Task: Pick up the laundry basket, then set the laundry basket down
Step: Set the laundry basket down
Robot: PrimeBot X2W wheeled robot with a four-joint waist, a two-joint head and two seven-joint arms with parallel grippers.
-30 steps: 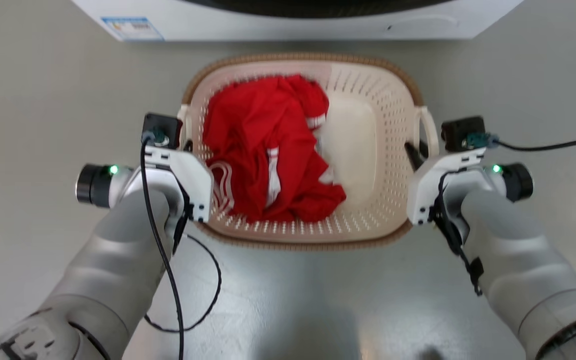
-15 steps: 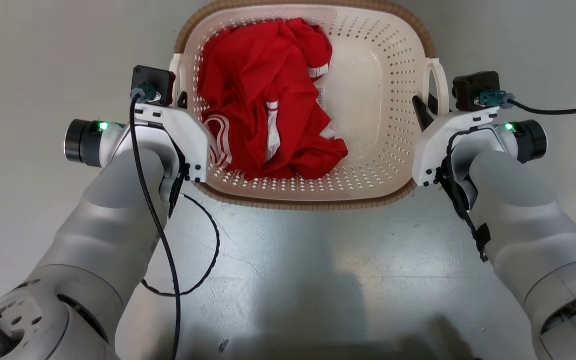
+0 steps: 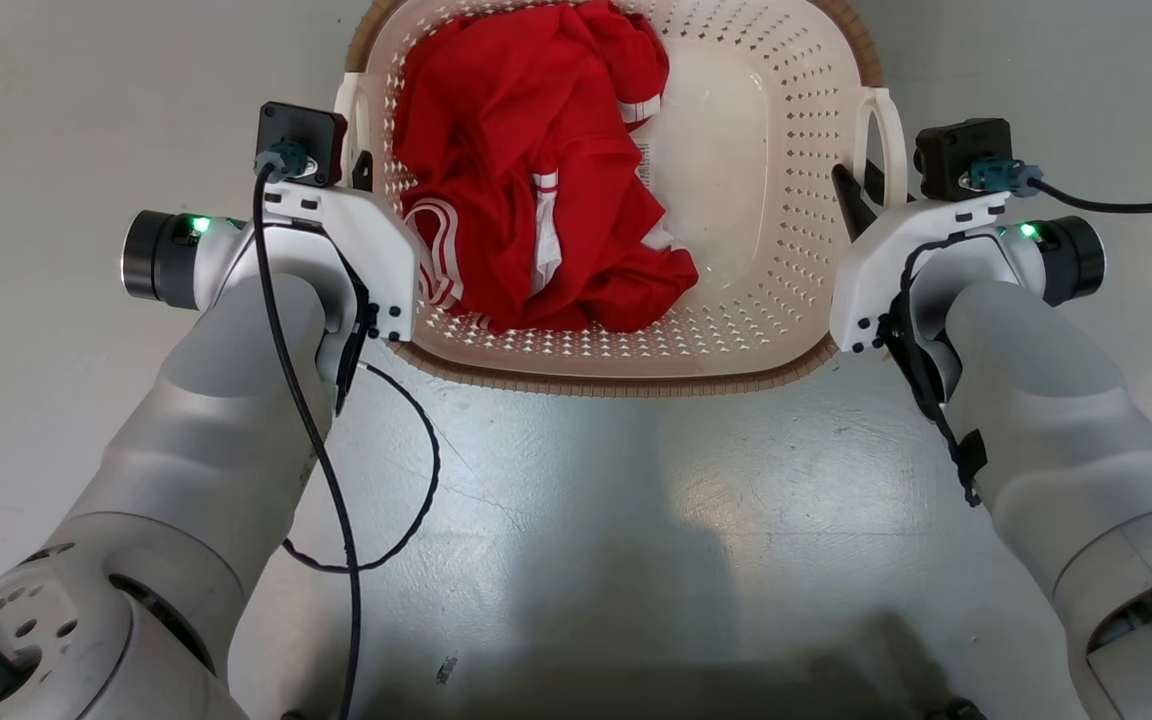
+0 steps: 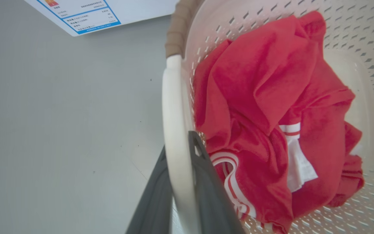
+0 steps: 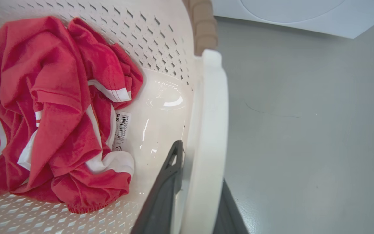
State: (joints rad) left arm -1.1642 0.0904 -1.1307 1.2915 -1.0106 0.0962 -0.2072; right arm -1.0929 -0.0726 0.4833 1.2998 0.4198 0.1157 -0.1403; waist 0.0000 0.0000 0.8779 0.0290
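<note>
Grey floor (image 3: 576, 520) spreads beneath everything, with the white washing machine (image 5: 304, 16) at its far edge. The laundry basket (image 3: 786, 300) is at top centre of the head view, between the two arms; whether it touches the floor I cannot tell. A crumpled red garment (image 3: 526, 170) lies in its left half. The left end effector (image 4: 178, 152) is clamped on the left loop handle (image 4: 172, 107), the right end effector (image 5: 200, 165) on the right handle (image 5: 211, 107).

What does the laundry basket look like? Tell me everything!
The laundry basket is cream plastic full of little holes, with a brown woven-look rim and a white loop handle on each side. Crumpled red clothing lies inside, toward the robot's left. The left gripper pinches one handle, the right gripper the other.
</note>
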